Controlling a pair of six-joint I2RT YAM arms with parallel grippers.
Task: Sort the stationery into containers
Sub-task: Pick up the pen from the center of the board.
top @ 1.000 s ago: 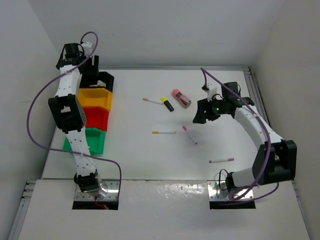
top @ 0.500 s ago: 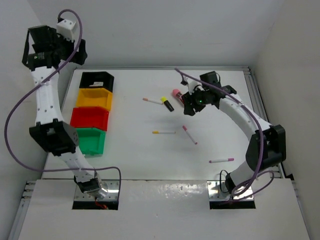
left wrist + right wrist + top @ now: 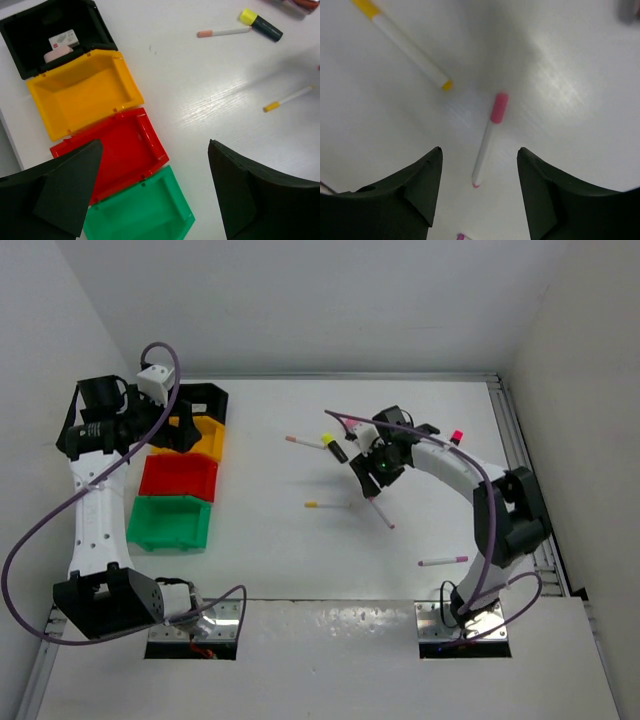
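Four bins: a black plastic bin (image 3: 30, 30), a yellow plastic bin (image 3: 80, 95), a red plastic bin (image 3: 115, 160) and a green plastic bin (image 3: 145, 215), small and open on top, stand in one row at 9 o'clock on the white table (image 3: 270, 550), each touching the next.
Black bin content: a small pale eraser (image 3: 63, 38) and a pink piece (image 3: 56, 53).
Left gripper (image 3: 155, 143): wide open, empty, above the row of bins.
Right gripper (image 3: 479, 152): part open, empty, above the thin white pen with pink cap (image 3: 492, 125), near the table centre; no contact visible.
Target pen: flat on the table, between the two fingers in the wrist view, cap toward 12 o'clock.
Neighbour: a thin white pen with yellow ends (image 3: 405, 42), near at 10 o'clock, not touching.
Risk, rolling: the pen is round and thin; one finger arriving first may push it away.
Risk, table: the pen lies low, so the fingertips may scrape the surface.
Risk, carrying: a grip near one end may let it tilt and slip.
Risk, arms: the left gripper is over the bins, so both arms may meet there.
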